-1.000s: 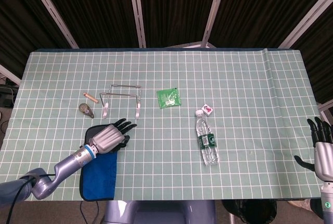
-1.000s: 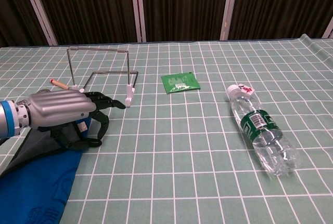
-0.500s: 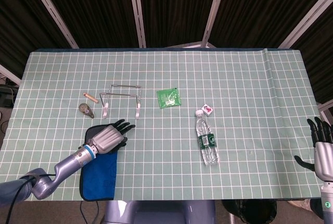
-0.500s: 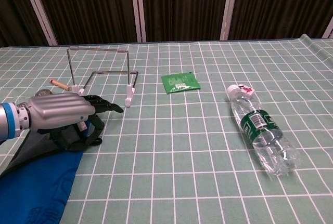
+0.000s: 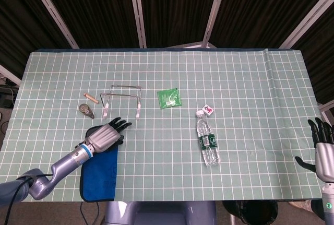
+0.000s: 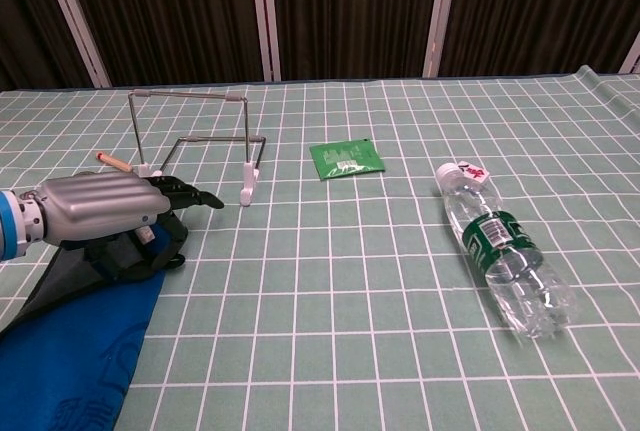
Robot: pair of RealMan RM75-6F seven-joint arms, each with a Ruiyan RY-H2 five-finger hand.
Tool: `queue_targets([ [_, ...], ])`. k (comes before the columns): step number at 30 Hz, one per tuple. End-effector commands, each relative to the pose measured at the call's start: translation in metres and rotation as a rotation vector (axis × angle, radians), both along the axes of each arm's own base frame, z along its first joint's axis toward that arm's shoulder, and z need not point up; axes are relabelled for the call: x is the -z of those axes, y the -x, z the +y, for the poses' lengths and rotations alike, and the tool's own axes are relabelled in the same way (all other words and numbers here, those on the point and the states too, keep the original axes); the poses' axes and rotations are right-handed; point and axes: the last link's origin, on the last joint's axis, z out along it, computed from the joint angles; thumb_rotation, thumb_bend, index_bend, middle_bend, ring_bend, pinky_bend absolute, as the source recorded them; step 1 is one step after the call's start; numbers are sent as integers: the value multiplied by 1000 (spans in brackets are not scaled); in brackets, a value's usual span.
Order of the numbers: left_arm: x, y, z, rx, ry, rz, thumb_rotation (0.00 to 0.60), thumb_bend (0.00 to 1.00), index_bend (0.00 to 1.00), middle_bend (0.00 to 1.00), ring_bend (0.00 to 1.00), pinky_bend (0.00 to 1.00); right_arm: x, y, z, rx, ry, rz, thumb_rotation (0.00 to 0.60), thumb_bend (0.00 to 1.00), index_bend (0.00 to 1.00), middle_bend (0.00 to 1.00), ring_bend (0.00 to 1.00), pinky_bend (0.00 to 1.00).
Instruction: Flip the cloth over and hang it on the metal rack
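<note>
Landmark: the metal rack [image 5: 123,98], a bare wire frame standing upright on white feet on the checked bench [image 5: 245,94]; every place below is given from it.
Cloth: my blue cloth [image 5: 100,170] lies flat on the bench on the near side of the rack and a little to its left, its dark far edge close to the rack's feet, its near end at the bench's front edge.
Left robot hand: my left robot hand [image 5: 105,135] lies palm down on the far end of the cloth, just in front of the rack; its dark fingers [image 6: 192,194] stretch toward the rack's near foot and the thumb curls down into the dark fold of cloth beneath. I cannot tell whether any cloth is pinched.
Right robot hand: my right robot hand [image 5: 323,154] hangs far to the right of the rack, past the bench's right edge, fingers spread and holding nothing.
Green packet [image 5: 169,97]: flat, just right of the rack.
Water bottle [image 5: 207,138]: on its side, right of the rack and nearer me, with a small red-and-white item [image 5: 208,110] beside its cap.
Brown stick [image 5: 92,97]: just left of the rack.
Dark round object [image 5: 86,110]: left of the rack, near the stick.
</note>
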Motion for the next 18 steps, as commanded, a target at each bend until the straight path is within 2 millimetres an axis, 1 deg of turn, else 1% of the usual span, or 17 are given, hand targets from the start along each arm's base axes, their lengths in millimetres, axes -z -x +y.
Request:
queue_targets([
  [1,-2,3,1,0,-8,4,600,532,672,0,0,0,0,0,0,0,1,1,600,0,0,0,0,0],
  [8,-11,12,7,-9,-38,26,600,534,673,0,0,0,-1,0,0,-2,4,-1,600,0,0,0,0,0],
  [18,-31,38,16,-60,-84,58,600,533,676,0,0,0,-1,-1,0,-3,3,-2,600,0,0,0,0,0],
])
